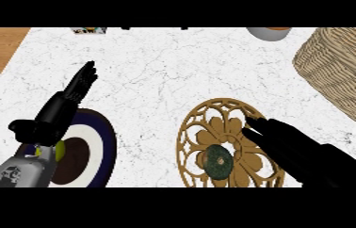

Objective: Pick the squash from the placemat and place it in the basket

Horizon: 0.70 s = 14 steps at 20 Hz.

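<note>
Nearest me, my right hand hovers with fingers straight over the placemat's right side, just beside the dark green squash lying on its lower middle. Left of the placemat, my left hand hovers with fingers together above a plate; the basket stands up and right of it.

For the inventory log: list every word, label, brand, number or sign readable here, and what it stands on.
None can be read.
Small box at the counter's far edge: dark and coloured marks, too small and blurred to read.
Squash, placemat, basket, plate, cup: no text shows.
</note>
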Tool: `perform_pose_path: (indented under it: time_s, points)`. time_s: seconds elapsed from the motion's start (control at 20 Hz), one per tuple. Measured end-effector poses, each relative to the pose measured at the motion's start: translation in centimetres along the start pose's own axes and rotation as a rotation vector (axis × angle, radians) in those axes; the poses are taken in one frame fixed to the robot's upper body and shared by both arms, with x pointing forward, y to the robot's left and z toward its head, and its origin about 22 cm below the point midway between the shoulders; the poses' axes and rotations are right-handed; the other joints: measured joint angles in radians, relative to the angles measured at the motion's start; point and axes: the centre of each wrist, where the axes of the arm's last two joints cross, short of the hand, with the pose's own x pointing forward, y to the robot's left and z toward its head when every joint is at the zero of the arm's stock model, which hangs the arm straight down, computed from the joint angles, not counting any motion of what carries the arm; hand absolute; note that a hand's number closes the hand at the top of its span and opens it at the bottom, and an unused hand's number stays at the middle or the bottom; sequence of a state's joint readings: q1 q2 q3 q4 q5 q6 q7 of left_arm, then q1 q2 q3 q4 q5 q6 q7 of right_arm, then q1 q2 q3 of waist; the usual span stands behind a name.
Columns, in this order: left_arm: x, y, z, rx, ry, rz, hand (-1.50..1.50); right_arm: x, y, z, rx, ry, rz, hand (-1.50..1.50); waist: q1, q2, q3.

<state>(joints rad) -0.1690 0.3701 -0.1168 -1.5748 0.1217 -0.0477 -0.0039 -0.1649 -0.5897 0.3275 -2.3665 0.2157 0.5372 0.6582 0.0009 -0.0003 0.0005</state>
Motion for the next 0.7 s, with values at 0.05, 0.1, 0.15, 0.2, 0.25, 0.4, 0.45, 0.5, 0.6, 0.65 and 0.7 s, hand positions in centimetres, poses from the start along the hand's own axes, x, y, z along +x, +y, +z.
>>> perform_pose_path:
  time_s: [0.05,0.1,0.15,0.2,0.25,0.4,0.45,0.5,0.6,0.65,0.7]
  points:
    - [0.0,-0.1,0.1,0.000,0.003,0.003,0.00,-0.3,0.7,-0.5,-0.004,-0.002,-0.005,-1.50,0.000,0.000,0.000]
    - [0.1,-0.1,0.0,0.001,0.006,0.003,0.00,-0.7,1.3,-0.7,-0.007,-0.003,-0.010,-1.50,0.000,0.000,0.000]
    - [0.3,-0.2,0.0,0.001,0.007,-0.001,0.00,-0.6,2.2,-1.0,-0.012,-0.008,-0.013,-1.50,0.000,0.000,0.000]
    - [0.5,-0.5,-0.3,0.003,0.005,-0.003,0.00,-0.9,2.8,-1.6,-0.018,-0.011,-0.018,-1.50,0.000,0.000,0.000]
    - [0.3,-0.6,-0.1,-0.001,0.005,-0.002,0.00,-1.2,3.3,-2.1,-0.027,-0.015,-0.020,-1.50,0.000,0.000,0.000]
    - [-0.3,0.1,0.0,0.002,0.001,-0.006,0.00,-2.0,4.9,-3.1,-0.038,-0.020,-0.008,-1.50,0.000,0.000,0.000]
    - [-0.2,-0.1,0.2,0.003,-0.001,-0.007,0.00,-2.6,5.4,-3.4,-0.042,-0.017,0.000,-1.50,0.000,0.000,0.000]
    - [-0.2,-0.2,0.0,0.003,0.000,-0.004,0.00,-2.7,5.9,-3.4,-0.050,-0.017,0.006,-1.50,-0.001,0.000,0.000]
    - [-0.3,-0.3,0.0,0.000,-0.001,-0.002,0.00,-2.9,6.9,-4.3,-0.056,-0.015,0.010,-1.50,-0.001,0.000,0.000]
    - [0.1,0.0,0.0,0.001,-0.005,-0.004,0.00,-3.4,7.4,-4.4,-0.057,-0.019,0.009,-1.50,-0.001,0.000,0.000]
    - [-0.1,0.2,0.2,0.001,-0.004,-0.004,0.00,-3.8,7.8,-4.8,-0.055,-0.024,0.012,-1.50,0.000,0.000,0.000]
